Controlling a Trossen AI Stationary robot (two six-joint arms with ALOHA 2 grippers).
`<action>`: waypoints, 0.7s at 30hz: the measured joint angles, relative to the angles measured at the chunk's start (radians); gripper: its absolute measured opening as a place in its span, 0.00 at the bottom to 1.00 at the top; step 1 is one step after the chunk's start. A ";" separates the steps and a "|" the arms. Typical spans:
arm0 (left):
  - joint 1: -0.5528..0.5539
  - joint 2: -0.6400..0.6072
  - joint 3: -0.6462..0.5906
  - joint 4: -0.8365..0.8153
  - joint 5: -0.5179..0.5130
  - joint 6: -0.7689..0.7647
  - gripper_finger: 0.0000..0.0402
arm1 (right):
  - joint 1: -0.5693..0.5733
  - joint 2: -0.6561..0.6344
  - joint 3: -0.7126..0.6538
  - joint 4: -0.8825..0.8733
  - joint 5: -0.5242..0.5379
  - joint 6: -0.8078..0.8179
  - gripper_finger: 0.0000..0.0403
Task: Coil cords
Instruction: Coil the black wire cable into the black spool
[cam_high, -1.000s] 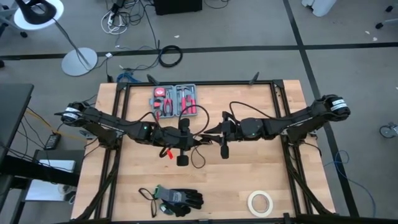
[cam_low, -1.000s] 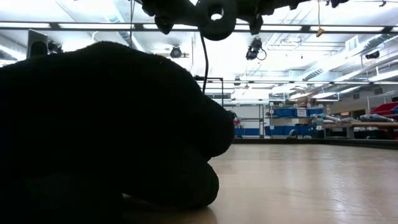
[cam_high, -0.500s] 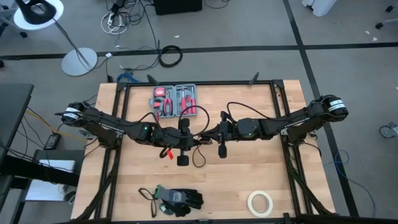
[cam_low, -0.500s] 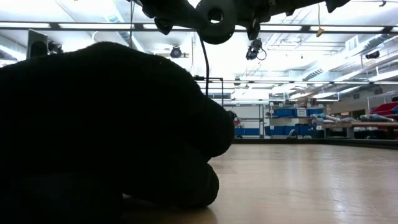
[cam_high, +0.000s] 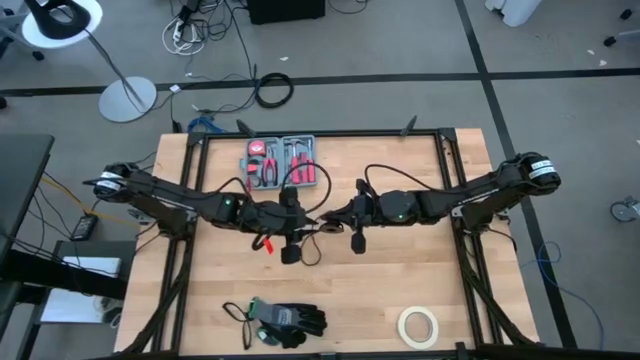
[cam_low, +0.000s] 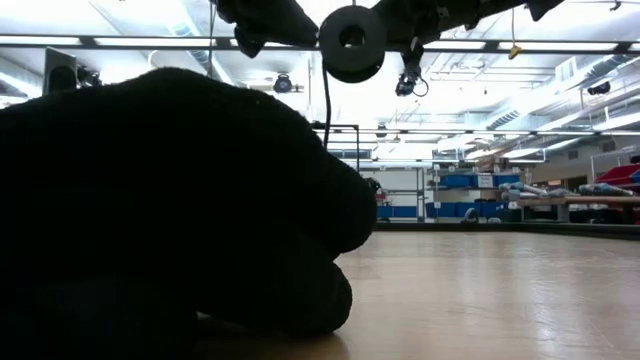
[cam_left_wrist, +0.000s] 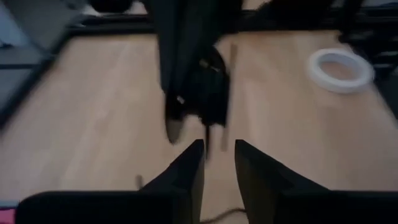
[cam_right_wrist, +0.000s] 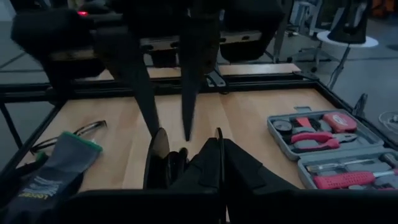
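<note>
A: Cord (cam_high: 312, 245), mid-tabletop (cam_high: 400, 290), strung between both hands. Right hand (cam_high: 330, 216): pressed together, pinching black spool's rim. Left hand (cam_high: 308, 226): slightly parted.

B: Advised: steady right pinch; even loops; no slack.

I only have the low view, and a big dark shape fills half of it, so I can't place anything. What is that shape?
Observer: It is the pair of black gloves, lying at the table's near edge right in front of your camera.
Operator: Where are the tools?
Observer: They meet nose to nose above the table's middle, and a loop of the thin black cord hangs beneath them.
Operator: Open or shut?
Observer: The left tool has its fingers apart. The right tool is shut.
</note>
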 joint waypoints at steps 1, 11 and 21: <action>0.000 -0.003 0.000 -0.001 0.030 -0.012 0.23 | 0.002 -0.002 0.000 0.011 -0.004 -0.013 0.00; -0.011 -0.004 -0.002 -0.049 0.138 -0.070 0.24 | 0.004 0.001 -0.081 0.300 -0.042 -0.062 0.00; -0.020 0.037 -0.002 0.072 0.064 -0.026 0.24 | 0.000 0.012 -0.268 0.700 -0.040 -0.045 0.00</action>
